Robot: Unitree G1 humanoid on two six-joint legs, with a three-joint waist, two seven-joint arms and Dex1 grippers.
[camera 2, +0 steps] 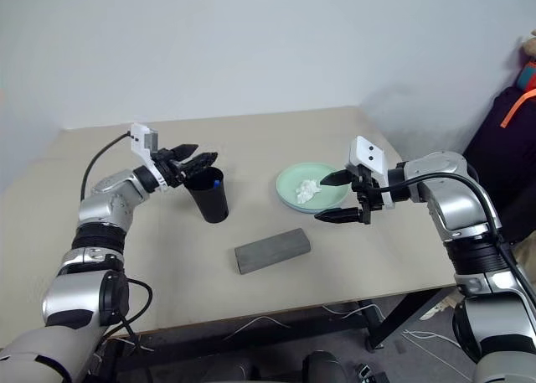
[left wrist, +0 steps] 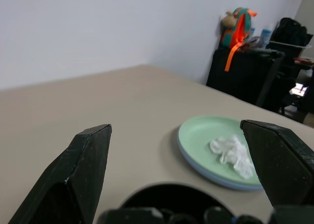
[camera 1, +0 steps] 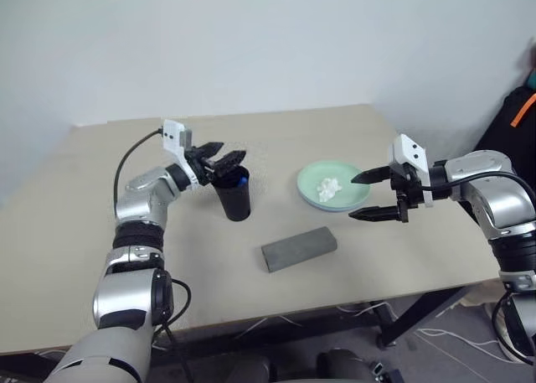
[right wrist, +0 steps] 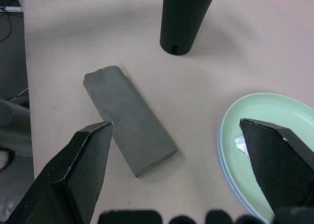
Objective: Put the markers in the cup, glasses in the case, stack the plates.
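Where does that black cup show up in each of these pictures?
Left eye view: the black cup stands left of centre, at the left gripper.
Right eye view: the cup is again left of centre.
Left wrist view: its dark rim sits at the bottom, between the fingers.
Right wrist view: it stands at the top.
Shared landmark: the mint green plate holding a crumpled white tissue.

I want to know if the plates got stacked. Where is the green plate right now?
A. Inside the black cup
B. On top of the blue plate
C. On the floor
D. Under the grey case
B: the green plate lies on the blue plate, whose edge peeks out underneath, and a crumpled white tissue sits on top.
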